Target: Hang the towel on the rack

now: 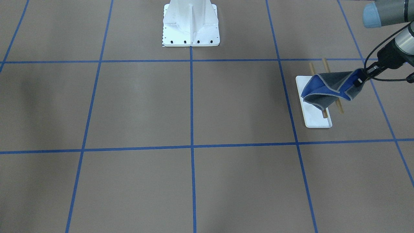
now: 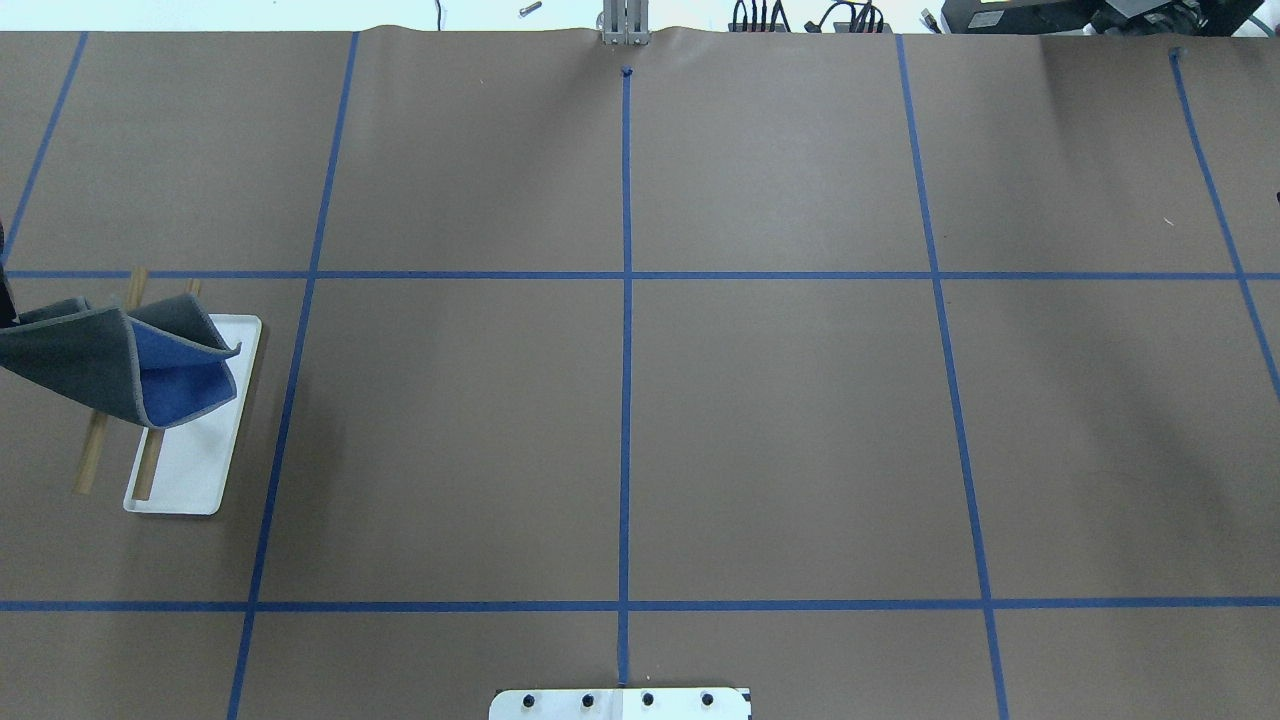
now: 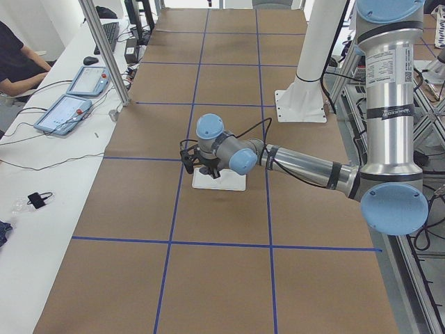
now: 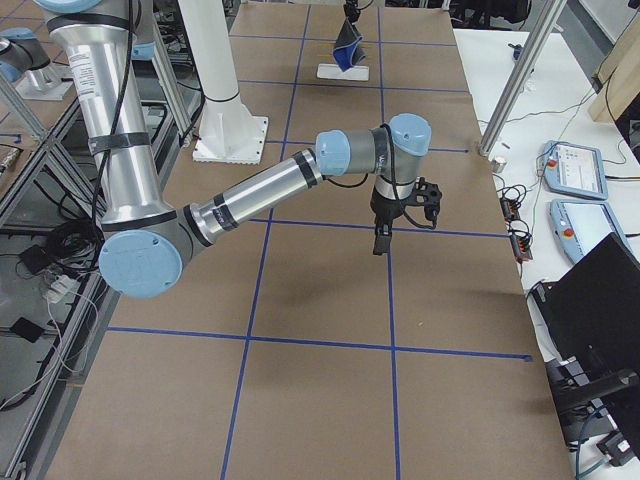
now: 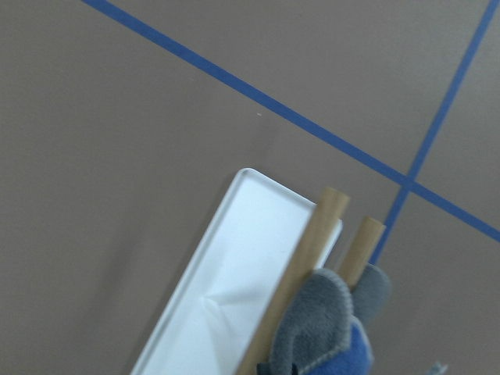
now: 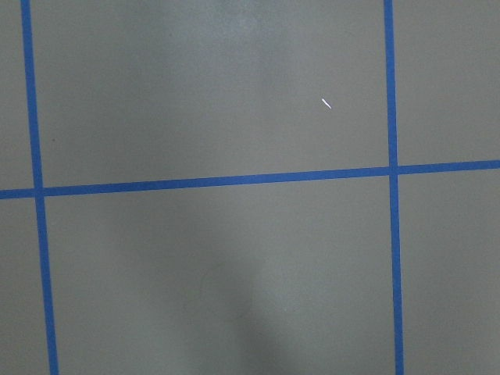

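Note:
The towel, blue inside and grey outside, lies folded across the rack's two tan rods. The rack's white base sits under it. My left gripper is shut on the towel's corner, just beyond the rods on the side away from the table's middle. In the overhead view the towel droops over the rods and the base, and the gripper is cut off by the left edge. The left wrist view shows the rod ends and the towel's fold. My right gripper hangs over bare table, and it is open.
The large white bolted pedestal stands at the robot's side of the table, in the middle. Blue tape lines cross the brown table cover. A person sits at a side bench with tablets.

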Controlling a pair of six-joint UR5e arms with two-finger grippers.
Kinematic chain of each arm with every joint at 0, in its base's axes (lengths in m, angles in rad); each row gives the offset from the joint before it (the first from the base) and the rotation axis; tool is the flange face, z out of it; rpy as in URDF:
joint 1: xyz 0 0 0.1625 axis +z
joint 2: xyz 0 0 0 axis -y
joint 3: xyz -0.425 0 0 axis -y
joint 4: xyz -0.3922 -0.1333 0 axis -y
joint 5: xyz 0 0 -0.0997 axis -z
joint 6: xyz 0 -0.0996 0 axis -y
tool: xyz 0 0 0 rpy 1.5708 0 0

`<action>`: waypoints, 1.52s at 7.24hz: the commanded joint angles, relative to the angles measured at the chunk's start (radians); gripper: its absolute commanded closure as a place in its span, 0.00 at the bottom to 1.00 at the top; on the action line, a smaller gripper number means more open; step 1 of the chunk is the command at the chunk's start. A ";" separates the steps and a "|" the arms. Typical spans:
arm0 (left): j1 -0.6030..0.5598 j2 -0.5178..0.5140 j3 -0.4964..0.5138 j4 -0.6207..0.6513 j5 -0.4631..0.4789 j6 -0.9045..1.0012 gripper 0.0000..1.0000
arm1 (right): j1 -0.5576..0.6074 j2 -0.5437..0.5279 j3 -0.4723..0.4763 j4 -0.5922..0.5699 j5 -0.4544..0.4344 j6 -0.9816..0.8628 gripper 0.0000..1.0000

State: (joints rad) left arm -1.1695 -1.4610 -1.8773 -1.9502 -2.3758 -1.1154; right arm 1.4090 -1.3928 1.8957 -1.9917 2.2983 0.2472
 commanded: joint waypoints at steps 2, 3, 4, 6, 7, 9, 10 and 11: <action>-0.004 -0.024 0.030 -0.007 0.009 0.023 0.02 | 0.002 -0.011 0.006 0.001 -0.002 -0.008 0.00; -0.004 -0.028 0.029 -0.009 0.010 0.023 0.02 | 0.002 -0.015 -0.003 0.001 -0.003 -0.006 0.00; -0.010 -0.045 0.030 -0.006 0.006 0.025 0.02 | 0.002 -0.015 -0.009 0.001 -0.003 -0.005 0.00; -0.091 -0.085 0.032 0.016 0.001 0.025 0.02 | 0.002 0.001 -0.035 0.001 0.004 -0.005 0.00; -0.116 -0.090 0.030 0.023 0.003 0.026 0.02 | 0.010 0.000 -0.035 0.001 0.053 -0.006 0.00; -0.214 -0.081 0.033 0.025 0.006 0.325 0.02 | 0.033 -0.020 -0.050 -0.001 0.084 -0.011 0.00; -0.243 -0.078 0.058 0.057 0.013 0.450 0.02 | 0.048 -0.038 -0.053 0.001 0.086 -0.011 0.00; -0.286 -0.081 0.101 0.082 0.014 0.621 0.02 | 0.053 -0.052 -0.053 0.001 0.086 -0.011 0.00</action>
State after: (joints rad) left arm -1.4025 -1.5412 -1.8190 -1.8989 -2.3653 -0.6992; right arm 1.4508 -1.4260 1.8450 -1.9916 2.3813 0.2367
